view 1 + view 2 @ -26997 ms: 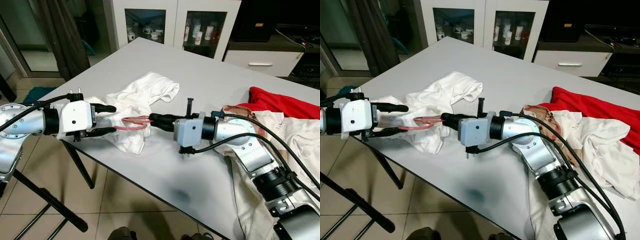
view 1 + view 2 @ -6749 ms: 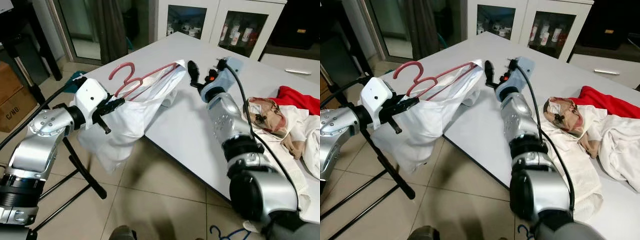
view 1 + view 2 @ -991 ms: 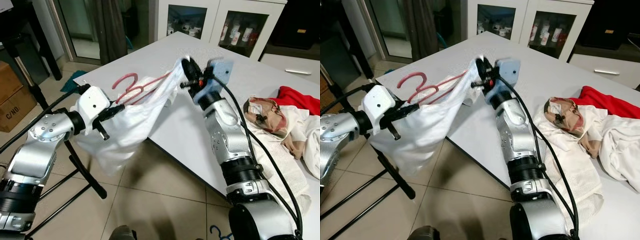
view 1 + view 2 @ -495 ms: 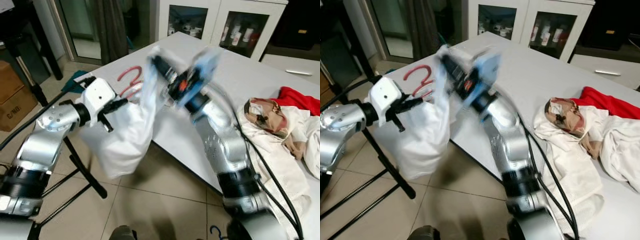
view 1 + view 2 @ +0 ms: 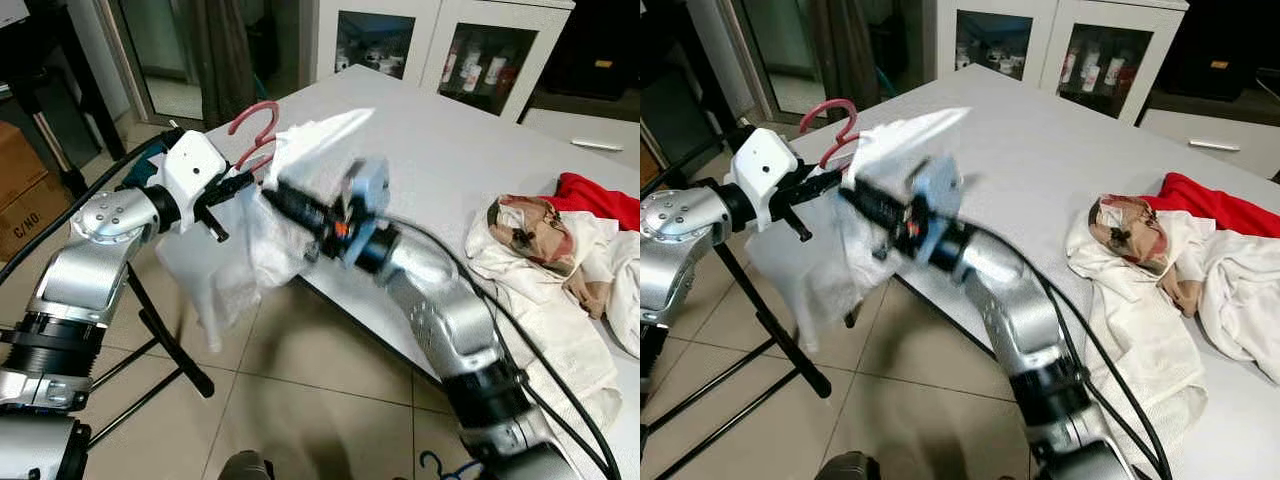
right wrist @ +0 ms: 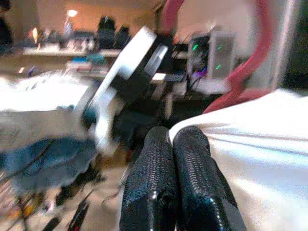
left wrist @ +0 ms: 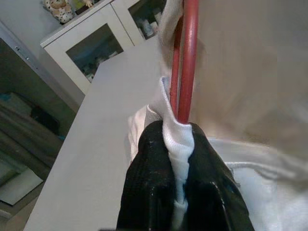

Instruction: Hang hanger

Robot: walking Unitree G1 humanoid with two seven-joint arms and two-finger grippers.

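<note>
Pinching the limp white cotton garment point(image 5: 240, 250) against the rigid red plastic hanger point(image 5: 252, 125) off the table's near corner, left gripper point(image 7: 175, 139) should grip the stiff bar, not slippery cloth; right gripper point(image 6: 171, 144) looks closed on the garment's edge.

I'm getting even, soft indoor light in both eye views. Motion is smearing the right arm point(image 5: 400, 260), and the right wrist view is blurring heavily.

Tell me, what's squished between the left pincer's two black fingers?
In the left wrist view, the left pincer pinches a fold of the white shirt, with the red hanger rising just beyond.
</note>
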